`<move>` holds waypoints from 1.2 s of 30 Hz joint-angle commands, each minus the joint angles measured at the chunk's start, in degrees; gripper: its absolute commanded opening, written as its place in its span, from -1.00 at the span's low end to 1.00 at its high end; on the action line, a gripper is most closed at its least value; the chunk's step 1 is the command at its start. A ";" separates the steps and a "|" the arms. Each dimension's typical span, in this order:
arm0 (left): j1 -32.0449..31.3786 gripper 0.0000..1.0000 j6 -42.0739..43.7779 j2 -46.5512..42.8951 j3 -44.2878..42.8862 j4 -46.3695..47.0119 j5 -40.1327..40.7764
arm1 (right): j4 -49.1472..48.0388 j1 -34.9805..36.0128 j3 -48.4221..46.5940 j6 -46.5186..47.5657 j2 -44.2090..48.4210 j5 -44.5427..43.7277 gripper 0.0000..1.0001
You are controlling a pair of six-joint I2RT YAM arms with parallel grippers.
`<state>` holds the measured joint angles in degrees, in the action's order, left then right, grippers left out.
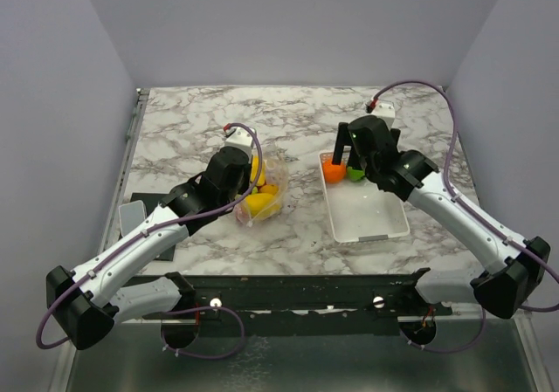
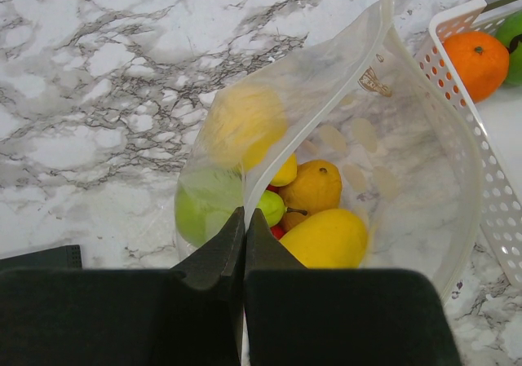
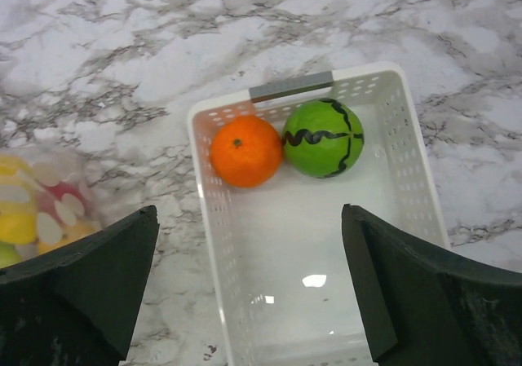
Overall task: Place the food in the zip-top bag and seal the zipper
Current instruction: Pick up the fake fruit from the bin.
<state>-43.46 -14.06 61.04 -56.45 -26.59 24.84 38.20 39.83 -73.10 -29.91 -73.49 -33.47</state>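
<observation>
With the left gripper clamped on the rim of the zip-top bag beside the white tray, the right gripper, its jaws wide apart above the tray's 2 fruits, should centre on the orange, clear of the green ball touching it

In the left wrist view the black fingers of the left end effector cover the near part of the see-through dotted plastic bag. A small red toy fruit shows only as a sliver between its neighbours. The dark-striped green toy ball and the white perforated plastic tray are cut by the right edge. In the right wrist view the bag runs off the left edge and the tray's near end off the bottom.
</observation>
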 commanded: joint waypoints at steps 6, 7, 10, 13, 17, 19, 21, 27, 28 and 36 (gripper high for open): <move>0.35 -1.00 0.06 -1.57 0.55 1.10 -1.28 | -4.44 -10.66 4.99 0.68 -3.14 11.25 1.00; 0.36 -1.00 0.03 -1.66 0.55 1.10 -1.28 | -4.97 -11.25 5.25 0.58 -3.75 11.94 1.00; 0.35 -1.00 0.07 -1.88 0.63 1.10 -1.44 | -6.90 -13.28 6.19 -0.19 -5.51 13.13 1.00; 0.31 -1.00 0.02 -1.89 0.63 1.11 -1.53 | -8.52 -15.49 6.81 -1.06 -7.54 15.26 1.00; 0.31 -1.00 0.10 -2.14 0.59 1.15 -1.65 | -9.19 -17.51 6.44 -1.91 -10.66 16.41 1.00; 0.31 -1.00 0.16 -2.23 0.57 1.19 -1.72 | -9.47 -18.33 6.22 -2.28 -11.97 16.31 1.00; 0.31 -1.00 0.14 -2.19 0.57 1.17 -1.77 | -10.05 -19.32 6.22 -2.59 -13.43 16.64 1.00; 0.37 -1.00 0.16 -2.10 0.63 1.19 -1.74 | -11.17 -21.36 5.97 -3.49 -17.28 17.19 1.00; 0.39 -1.00 0.18 -2.07 0.63 1.19 -1.80 | -11.35 -21.66 5.89 -3.53 -17.90 17.40 1.00; 0.32 -1.00 0.25 -1.73 0.63 1.13 -1.81 | -13.56 -23.75 5.73 -4.07 -22.05 21.24 1.00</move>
<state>-43.46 -14.06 60.07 -56.42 -26.57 23.83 27.09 17.17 -66.87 -33.06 -93.60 -15.44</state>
